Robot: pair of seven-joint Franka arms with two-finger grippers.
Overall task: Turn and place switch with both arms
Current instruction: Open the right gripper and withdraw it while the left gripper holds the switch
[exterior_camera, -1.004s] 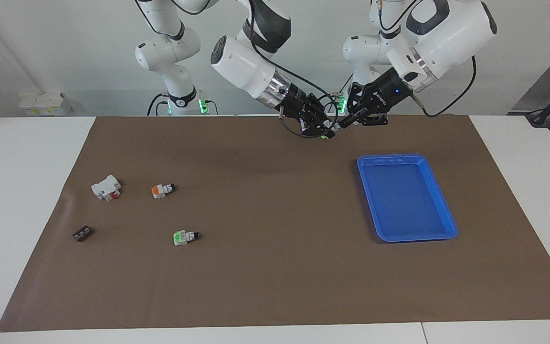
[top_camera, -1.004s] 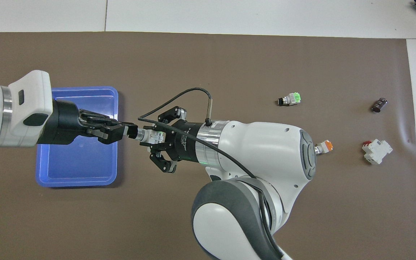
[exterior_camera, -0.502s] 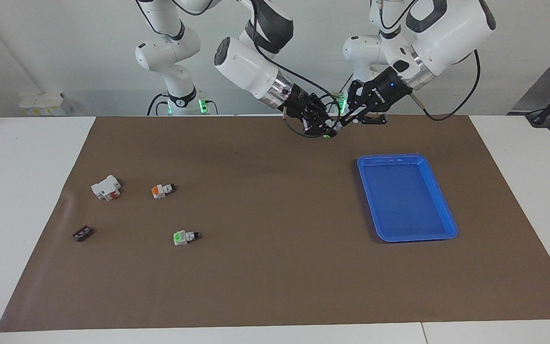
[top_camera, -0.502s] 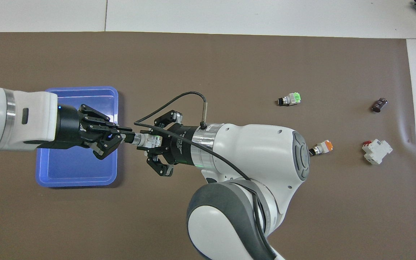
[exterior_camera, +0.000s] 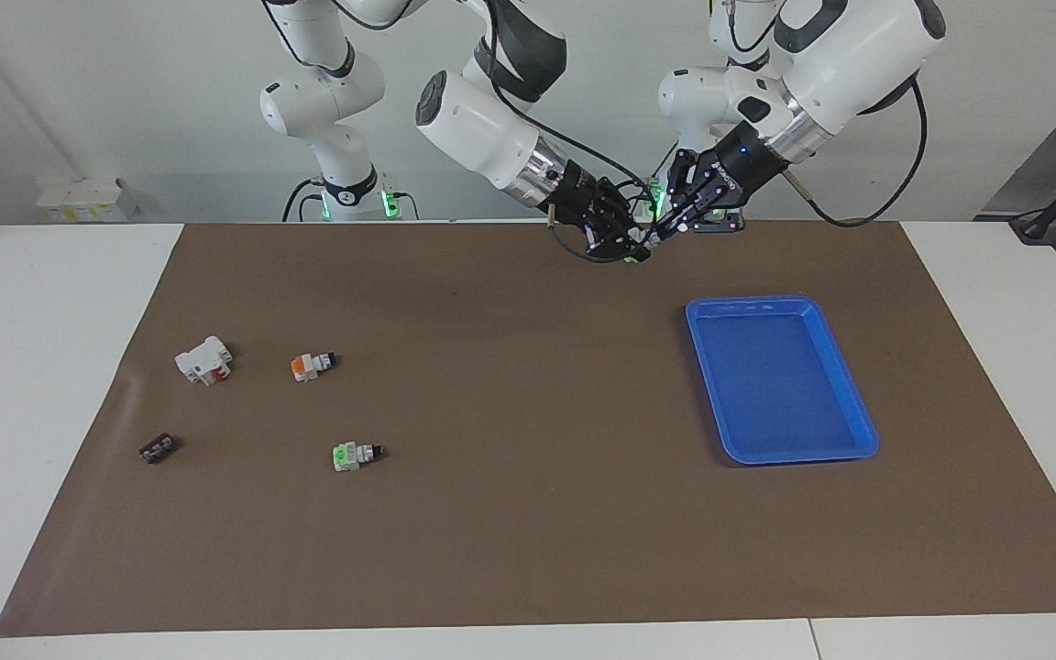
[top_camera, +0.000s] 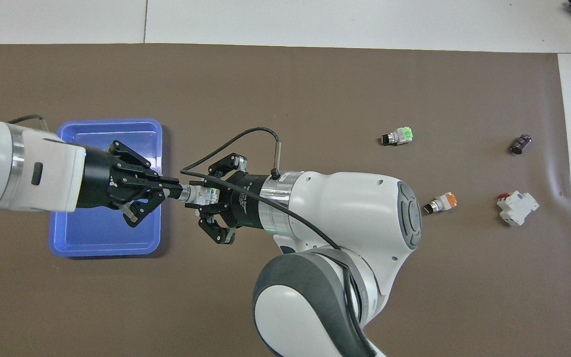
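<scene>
The switch point(top_camera: 200, 194) hangs in the air between both arms, above the brown mat beside the blue tray point(top_camera: 154, 130). The right end effector point(top_camera: 211, 196) grips its white body; the left end effector point(top_camera: 179, 190) is closed on its black knob (fingertips together). Farther away lie a green-ended switch point(top_camera: 398, 137) and an orange-ended one point(top_camera: 441, 202).

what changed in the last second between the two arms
The left gripper has rolled about its own axis while shut on the black knob end of the switch, turning it. The right gripper kept its jaws shut on the switch body; the pair drifted slightly toward the left arm's end, up in the air. The blue tray and the parts on the mat stayed put.
</scene>
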